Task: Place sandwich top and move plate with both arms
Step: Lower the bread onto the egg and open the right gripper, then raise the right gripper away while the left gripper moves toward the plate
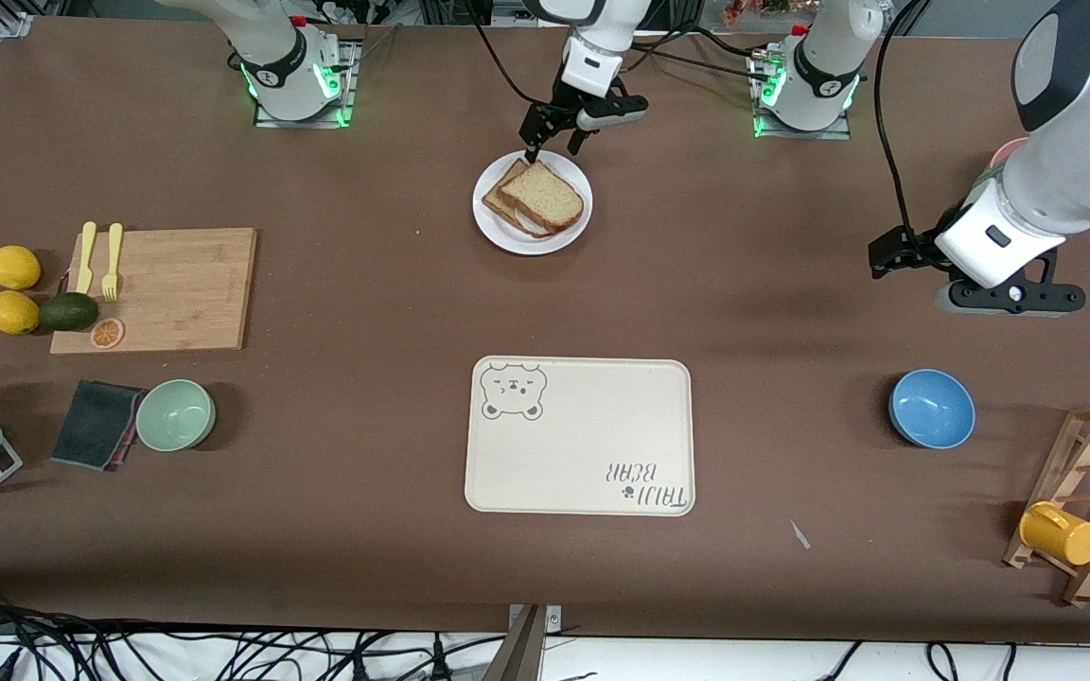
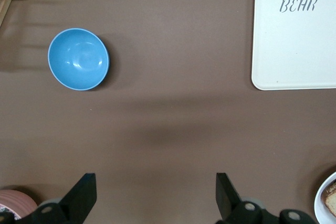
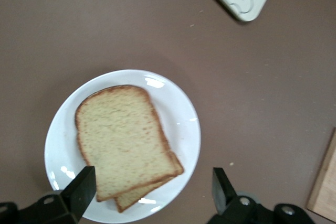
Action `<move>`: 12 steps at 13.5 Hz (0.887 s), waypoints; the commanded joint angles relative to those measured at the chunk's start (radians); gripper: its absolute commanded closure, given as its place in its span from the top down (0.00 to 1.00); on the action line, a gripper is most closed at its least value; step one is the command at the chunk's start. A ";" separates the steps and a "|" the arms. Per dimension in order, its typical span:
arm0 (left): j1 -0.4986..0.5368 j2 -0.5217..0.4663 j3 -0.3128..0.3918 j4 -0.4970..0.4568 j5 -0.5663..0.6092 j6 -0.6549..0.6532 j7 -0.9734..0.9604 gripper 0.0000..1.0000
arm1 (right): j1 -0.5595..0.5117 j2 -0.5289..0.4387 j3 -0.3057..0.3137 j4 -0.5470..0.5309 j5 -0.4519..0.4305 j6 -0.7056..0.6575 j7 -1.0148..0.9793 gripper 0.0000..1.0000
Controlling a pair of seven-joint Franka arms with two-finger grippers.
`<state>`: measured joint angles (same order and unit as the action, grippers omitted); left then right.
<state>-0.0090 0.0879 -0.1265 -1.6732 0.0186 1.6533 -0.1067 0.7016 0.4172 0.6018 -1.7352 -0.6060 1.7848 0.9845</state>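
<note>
Lower bread slice (image 3: 152, 190) mostly hidden

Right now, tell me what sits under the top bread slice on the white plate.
Under the sandwich top a second bread slice peeks out at one edge, both on the plate. Any filling between them is covered, so I cannot tell.

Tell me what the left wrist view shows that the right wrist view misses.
Only the left wrist view: the blue bowl, the tray's lettered corner and the open left claw over bare table. Only the right wrist view: the sandwich top lying on a lower slice, and the open right claw above it. Both: the plate and the tray.
</note>
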 commanded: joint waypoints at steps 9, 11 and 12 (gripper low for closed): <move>-0.017 0.105 -0.037 0.026 0.011 0.072 0.001 1.00 | -0.502 -0.414 -0.083 -0.165 0.457 -0.002 -0.322 1.00; -0.017 0.139 -0.059 0.024 0.009 0.109 0.002 1.00 | -0.556 -0.454 -0.121 -0.178 0.459 -0.002 -0.326 1.00; -0.017 0.148 -0.082 0.026 0.009 0.117 0.001 1.00 | -0.591 -0.454 -0.137 -0.170 0.460 -0.008 -0.329 1.00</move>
<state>-0.0216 0.2027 -0.1811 -1.6731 0.0186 1.7557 -0.1075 0.1677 0.0173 0.4851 -1.8746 -0.1788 1.7769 0.6722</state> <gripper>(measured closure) 0.000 0.000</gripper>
